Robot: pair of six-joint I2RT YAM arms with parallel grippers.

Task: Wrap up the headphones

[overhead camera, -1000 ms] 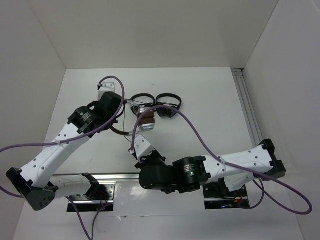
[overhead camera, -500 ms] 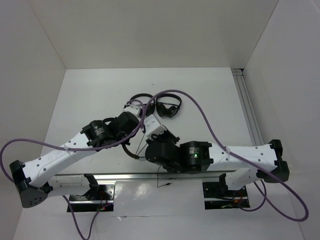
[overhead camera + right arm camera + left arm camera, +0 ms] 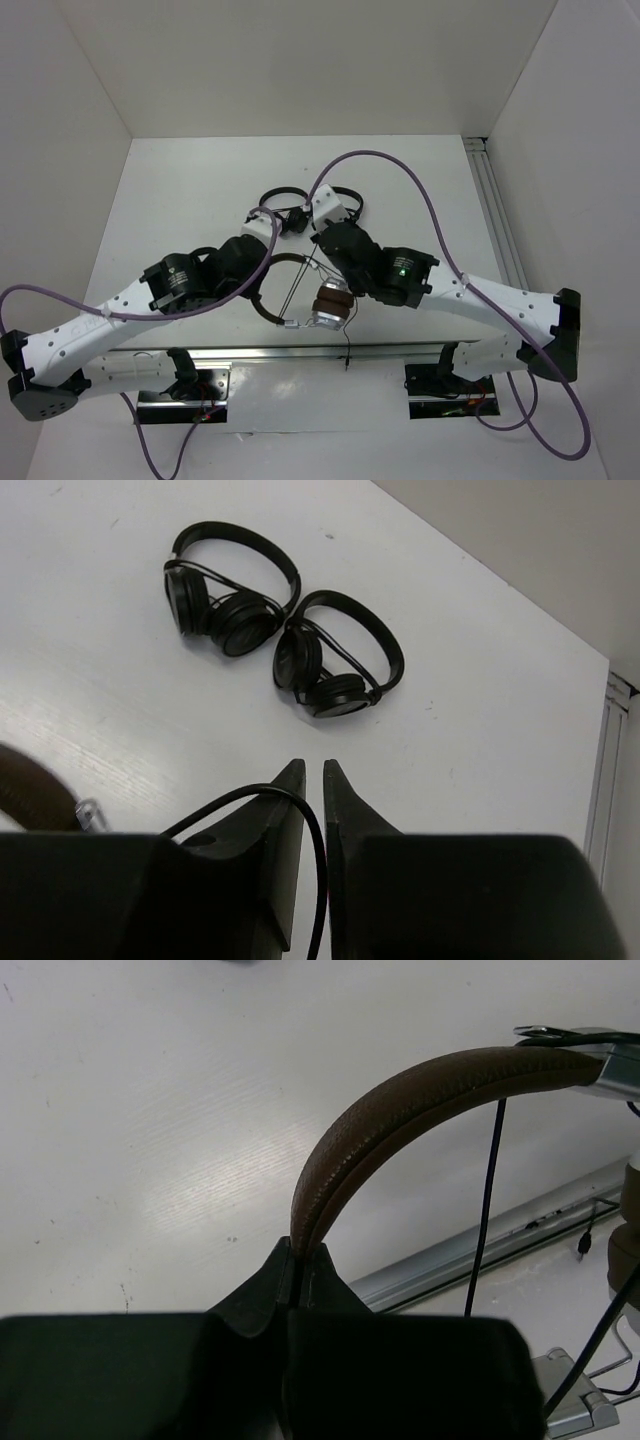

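Note:
The headphones (image 3: 330, 303) have a brown headband (image 3: 400, 1120), and two silver-and-brown earcups, pressed together, hang near the front rail. My left gripper (image 3: 300, 1252) is shut on the headband and holds it off the table; in the top view it (image 3: 256, 290) is at the arc's left side. My right gripper (image 3: 313, 770) is closed to a narrow slit on the thin black cable (image 3: 318, 850), which loops over its left finger. In the top view it (image 3: 318, 222) sits behind the headband. The cable (image 3: 298, 290) runs taut across the headband and its plug end dangles below the earcups.
Two small all-black headphones (image 3: 225, 585) (image 3: 340, 660) lie side by side at the back, just ahead of my right gripper. A metal rail (image 3: 400, 348) runs along the near edge under the earcups. White walls enclose the table on three sides.
My right gripper has swung from the near centre up to the back, drawing the cable with it. My left gripper has carried the headphones toward the near edge; the earcups now hang by the rail.

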